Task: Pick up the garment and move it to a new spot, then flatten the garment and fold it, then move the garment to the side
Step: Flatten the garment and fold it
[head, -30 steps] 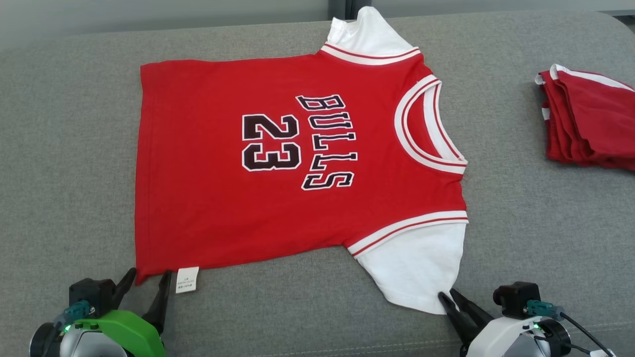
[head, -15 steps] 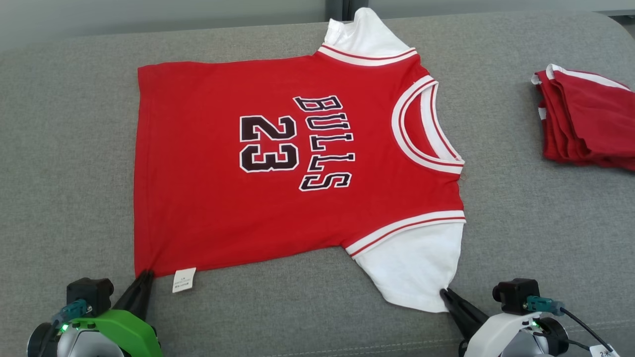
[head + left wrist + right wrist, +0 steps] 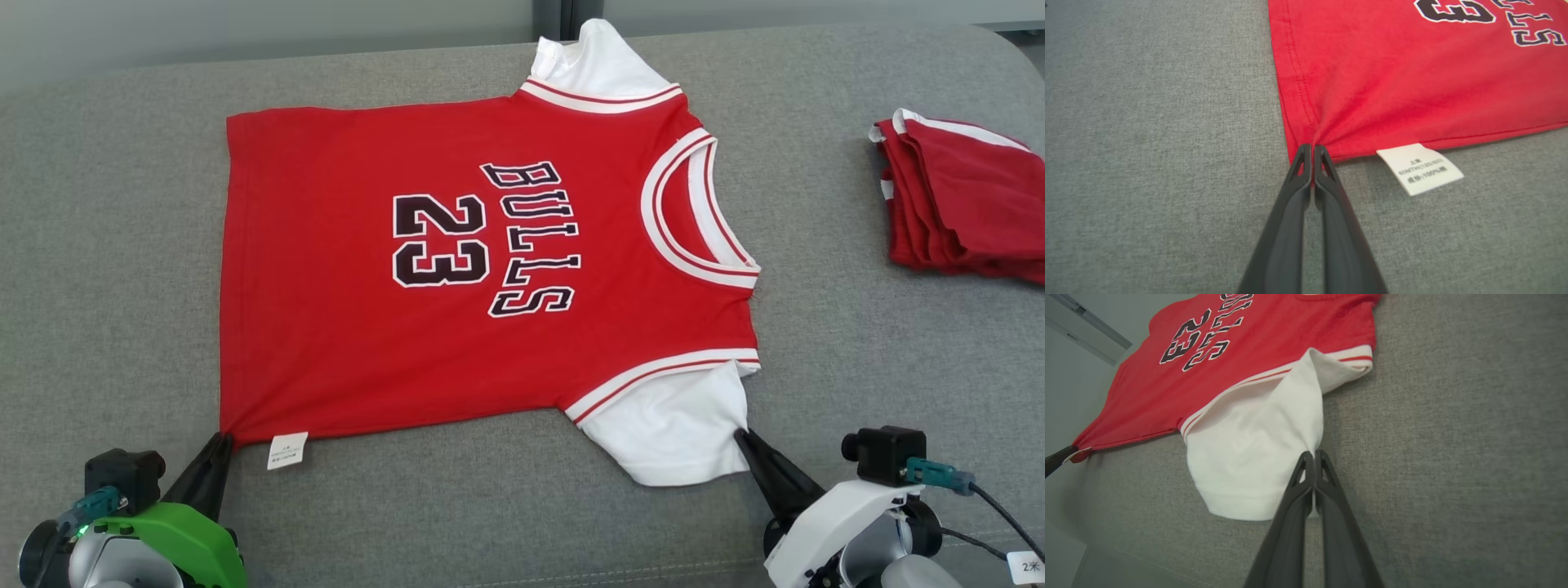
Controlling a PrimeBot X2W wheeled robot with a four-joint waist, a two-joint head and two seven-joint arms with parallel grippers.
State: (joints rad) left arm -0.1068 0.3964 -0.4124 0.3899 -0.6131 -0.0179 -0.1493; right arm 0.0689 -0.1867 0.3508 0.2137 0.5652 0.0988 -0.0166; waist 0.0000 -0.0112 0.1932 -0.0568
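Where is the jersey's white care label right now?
The care label lies at the head view's lower left, sticking out from the red jersey's near edge onto the cushion, just right of the left gripper shut on that corner.

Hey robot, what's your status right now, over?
Both shut: left tool pinching a hem corner of the jersey, right tool pinching its white sleeve. Jersey flat, not yet folded. Folded red pile sits apart at the right; nothing blocking.

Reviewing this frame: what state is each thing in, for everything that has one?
Red Bulls 23 jersey with white sleeves: spread flat, print up.
Left tool: shut on the hem corner.
Right tool: shut on the near sleeve.
Red garment pile: folded, stacked, apart.
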